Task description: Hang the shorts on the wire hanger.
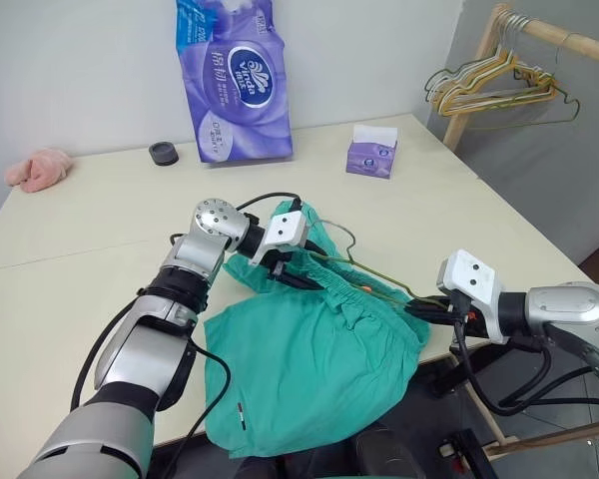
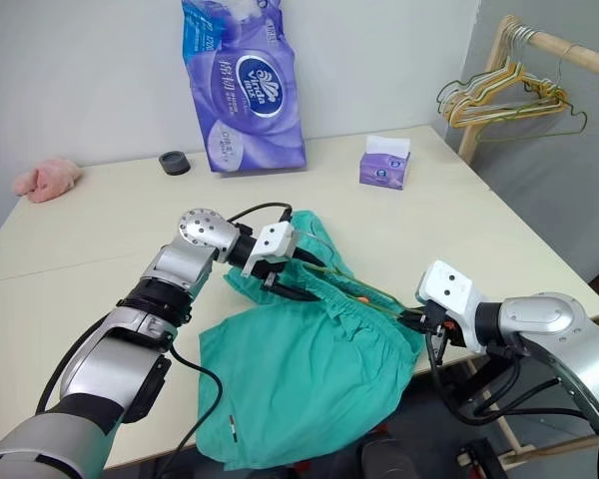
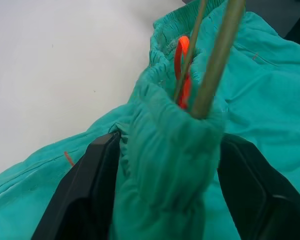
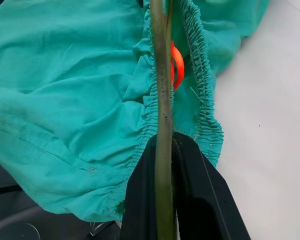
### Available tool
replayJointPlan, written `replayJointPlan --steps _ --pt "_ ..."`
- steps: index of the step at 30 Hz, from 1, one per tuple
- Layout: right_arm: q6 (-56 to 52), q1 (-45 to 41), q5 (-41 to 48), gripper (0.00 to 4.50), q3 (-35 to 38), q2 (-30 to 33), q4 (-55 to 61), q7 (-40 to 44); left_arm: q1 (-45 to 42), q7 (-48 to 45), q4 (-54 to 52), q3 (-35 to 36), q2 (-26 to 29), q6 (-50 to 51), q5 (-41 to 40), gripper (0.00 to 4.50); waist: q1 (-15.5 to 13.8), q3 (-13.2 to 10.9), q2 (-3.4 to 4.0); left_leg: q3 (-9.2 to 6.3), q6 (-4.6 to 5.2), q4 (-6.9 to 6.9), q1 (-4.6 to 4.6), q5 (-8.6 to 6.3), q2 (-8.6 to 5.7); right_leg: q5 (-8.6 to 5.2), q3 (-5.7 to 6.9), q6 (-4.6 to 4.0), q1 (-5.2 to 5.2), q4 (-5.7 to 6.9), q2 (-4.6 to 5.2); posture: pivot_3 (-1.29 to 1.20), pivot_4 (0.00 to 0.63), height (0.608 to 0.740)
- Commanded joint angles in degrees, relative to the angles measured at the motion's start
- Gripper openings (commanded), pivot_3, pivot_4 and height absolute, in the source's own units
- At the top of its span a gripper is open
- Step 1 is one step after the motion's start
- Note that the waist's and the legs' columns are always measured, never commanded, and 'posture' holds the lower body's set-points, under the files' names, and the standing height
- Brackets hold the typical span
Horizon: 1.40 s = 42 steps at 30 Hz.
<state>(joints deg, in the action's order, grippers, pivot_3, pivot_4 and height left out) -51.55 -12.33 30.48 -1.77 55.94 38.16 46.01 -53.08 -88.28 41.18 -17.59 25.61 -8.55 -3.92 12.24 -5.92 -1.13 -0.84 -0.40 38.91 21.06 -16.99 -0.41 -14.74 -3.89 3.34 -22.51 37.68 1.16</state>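
Note:
The teal-green shorts (image 1: pixel 309 369) lie at the table's front edge, with part of them hanging over it. The thin olive wire hanger (image 1: pixel 364 277) runs through their gathered waistband (image 3: pixel 165 125), beside an orange loop (image 3: pixel 182 65). My left gripper (image 1: pixel 290 274) sits at the waistband's far end. Its black fingers (image 3: pixel 85 195) are closing on a bunch of that cloth from both sides, with the wire passing just above. My right gripper (image 1: pixel 419 309) is at the waistband's right end, shut on the hanger wire (image 4: pixel 160 75).
At the back of the cream table (image 1: pixel 100 230) stand a tall purple tissue pack (image 1: pixel 235 80), a small tissue box (image 1: pixel 371 152) and a black round cap (image 1: pixel 163 153). A pink cloth lump (image 1: pixel 40 168) lies far left. Coloured hangers (image 1: pixel 494 85) hang on a wooden rack at right.

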Motion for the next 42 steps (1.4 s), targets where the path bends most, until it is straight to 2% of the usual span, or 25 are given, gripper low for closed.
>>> replayJointPlan --steps 1,7,10,13,17,21,22,30,35,38,42 --pt "3.97 -1.28 -0.83 0.00 1.59 -0.08 1.82 0.59 1.17 -0.23 -2.05 0.42 0.36 -0.61 0.09 2.62 0.08 0.00 0.00 0.00 0.00 0.00 0.00 0.00 0.00 0.00 0.00 0.00 0.00 0.00 0.00 -0.28 0.055 0.740" --pt "10.62 0.27 -6.24 0.00 0.38 3.36 1.04 3.89 1.68 0.41 -2.71 0.75 0.47 0.18 0.03 2.57 0.12 0.00 0.00 -0.01 0.00 0.00 0.01 0.00 -0.01 0.00 0.02 0.00 0.00 0.00 0.00 -0.28 0.055 0.740" --pt "14.94 0.88 -9.52 0.71 0.14 5.11 -0.08 5.27 1.38 0.40 -2.55 1.21 0.48 1.04 -0.47 2.49 0.21 0.00 0.00 0.00 0.00 0.00 0.01 0.00 -0.01 0.00 0.01 0.01 0.00 0.00 0.00 -0.27 0.054 0.740" --pt "18.60 1.05 -12.37 1.73 0.02 6.82 -1.02 6.64 1.31 -0.36 -3.05 1.80 0.41 2.65 -1.62 2.24 0.30 0.00 0.00 -0.02 0.00 0.00 0.01 0.00 0.01 0.00 0.04 0.01 0.00 0.00 0.00 -0.27 0.054 0.740" --pt "23.53 1.81 -15.83 3.06 1.32 10.16 -2.85 9.35 1.49 -0.31 -3.48 2.13 0.41 2.91 -1.87 2.18 0.28 0.00 0.00 0.01 0.00 0.00 0.00 0.00 -0.02 0.00 0.06 0.01 -0.01 0.00 0.01 -0.28 0.052 0.740" --pt "23.16 1.61 -14.07 4.35 4.01 10.07 -3.90 10.11 1.61 -0.64 -3.67 2.15 0.49 2.91 -1.90 2.16 0.35 0.00 0.00 0.00 0.00 0.00 0.00 0.00 -0.01 0.00 0.06 0.00 0.00 0.00 0.01 -0.28 0.052 0.740" --pt "22.39 1.78 -13.15 4.50 4.73 10.24 -3.60 10.70 1.66 -0.74 -3.75 2.12 0.54 2.74 -1.88 2.16 0.35 0.00 0.00 0.00 0.00 0.00 0.00 0.00 -0.01 0.01 0.04 -0.01 0.00 0.00 0.01 -0.28 0.053 0.740" --pt "17.97 0.85 -8.58 4.50 7.16 9.21 -1.44 10.98 2.04 -0.45 -3.11 1.84 0.89 -0.11 -1.30 2.16 0.36 0.00 0.00 0.00 0.00 0.00 0.00 0.00 -0.01 0.10 0.02 -0.16 0.00 0.01 0.01 -0.28 0.053 0.740" --pt "16.33 0.27 -7.35 4.50 7.06 8.34 -0.17 10.67 2.64 -0.79 -3.99 2.56 0.61 3.19 -2.74 2.16 0.37 0.00 0.00 0.00 0.00 0.00 0.00 0.00 -0.01 0.10 0.01 -0.16 0.00 0.02 0.01 -0.28 0.053 0.740" --pt "14.99 2.65 -5.19 4.50 10.19 10.11 1.28 13.16 2.25 2.93 -1.36 3.67 0.54 4.04 -1.95 2.16 0.28 0.00 0.00 -0.01 0.00 0.01 0.01 0.00 -0.01 0.09 0.03 -0.16 -0.01 0.02 0.01 -0.28 0.055 0.740" --pt "15.37 4.71 -5.68 4.50 10.95 11.12 1.99 13.31 2.44 3.36 -1.99 4.12 0.48 6.77 -3.08 2.13 0.34 -0.01 -0.01 -0.02 0.00 0.01 0.01 0.00 -0.01 0.08 0.05 -0.13 0.01 0.02 0.02 -0.28 0.055 0.740"
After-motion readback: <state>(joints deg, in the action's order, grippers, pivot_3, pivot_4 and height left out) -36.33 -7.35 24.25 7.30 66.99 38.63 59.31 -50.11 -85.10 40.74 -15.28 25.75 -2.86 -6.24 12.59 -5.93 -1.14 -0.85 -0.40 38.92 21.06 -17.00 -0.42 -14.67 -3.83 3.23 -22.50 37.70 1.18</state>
